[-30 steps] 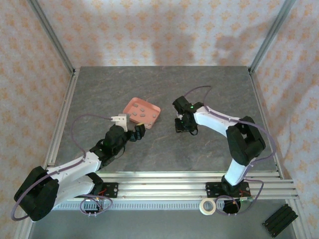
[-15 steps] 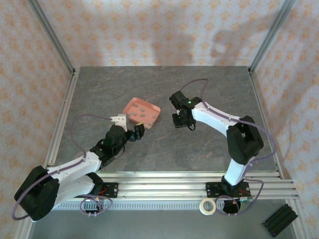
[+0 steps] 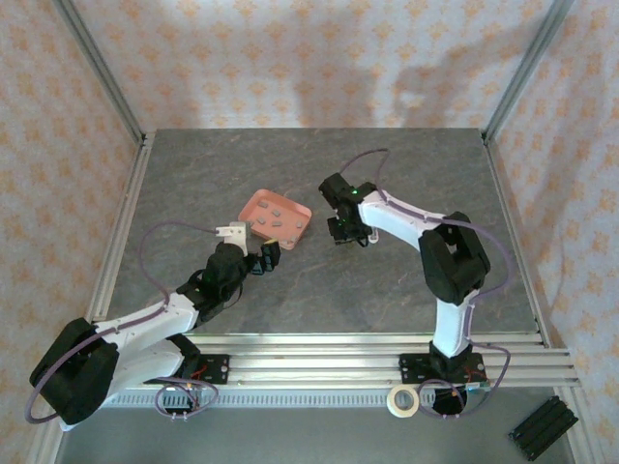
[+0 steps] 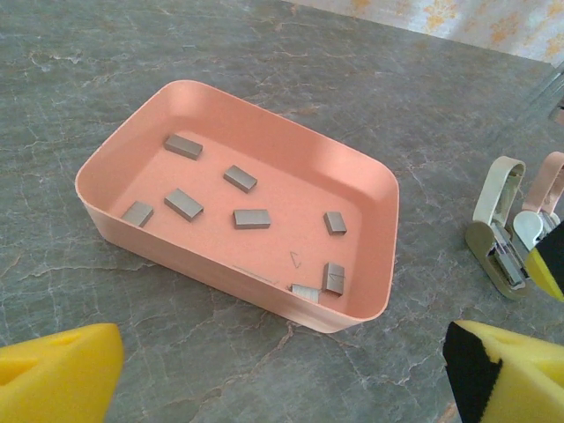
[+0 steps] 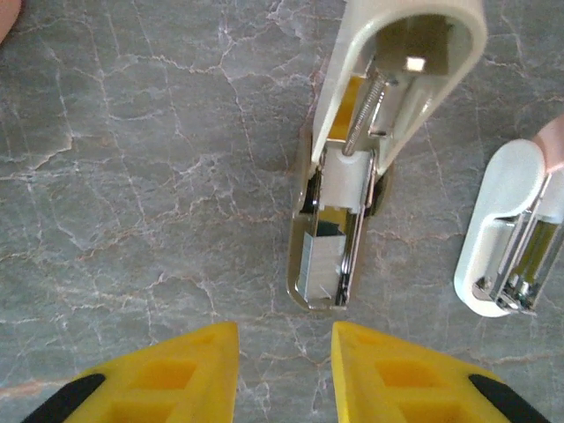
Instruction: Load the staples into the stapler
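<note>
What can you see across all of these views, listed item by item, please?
tray: one, salmon pink, on the table left of centre
staples: about eight strips, dull grey, inside the tray
beige stapler: one, open, on the table right of the tray
pink-and-white stapler: one, open, beside the beige one
tape roll: one, whitish, by the right arm's base
black block: one, off the table, near right
table: one, grey marbled
left gripper: yellow pads, open, near the tray
right gripper: yellow pads, slightly apart, empty, at the beige stapler
</note>
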### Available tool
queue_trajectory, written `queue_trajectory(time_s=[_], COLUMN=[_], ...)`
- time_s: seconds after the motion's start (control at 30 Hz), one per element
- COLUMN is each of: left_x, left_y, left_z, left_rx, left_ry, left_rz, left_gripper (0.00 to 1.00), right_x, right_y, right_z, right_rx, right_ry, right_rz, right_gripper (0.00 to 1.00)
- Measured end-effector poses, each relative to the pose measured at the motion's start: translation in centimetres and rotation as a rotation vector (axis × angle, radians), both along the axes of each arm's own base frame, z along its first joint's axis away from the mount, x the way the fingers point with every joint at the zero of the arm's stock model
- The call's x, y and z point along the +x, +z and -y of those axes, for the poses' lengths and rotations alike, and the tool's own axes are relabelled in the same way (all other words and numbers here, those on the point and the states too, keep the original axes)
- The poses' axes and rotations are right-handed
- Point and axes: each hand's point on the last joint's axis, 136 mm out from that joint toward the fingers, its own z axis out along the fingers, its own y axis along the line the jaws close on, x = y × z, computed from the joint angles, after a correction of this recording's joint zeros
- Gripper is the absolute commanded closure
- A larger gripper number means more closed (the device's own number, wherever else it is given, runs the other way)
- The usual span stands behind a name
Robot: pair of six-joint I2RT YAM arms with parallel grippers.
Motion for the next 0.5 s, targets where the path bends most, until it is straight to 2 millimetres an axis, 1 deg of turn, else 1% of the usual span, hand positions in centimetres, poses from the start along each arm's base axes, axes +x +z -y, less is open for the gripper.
queue_trajectory(time_s=[0.5], left_x=[0.0], left_y=[0.0], left_z=[0.0], left_rx=[0.005], left_ry=[-0.001], left_rz=[0.001], left_gripper=[0.06], right_x=[0.7], right_y=[-1.3], right_z=[0.3], right_rx=[-0.058], right_ry=[0.004], right_rz=[-0.010], right_gripper=[0.68])
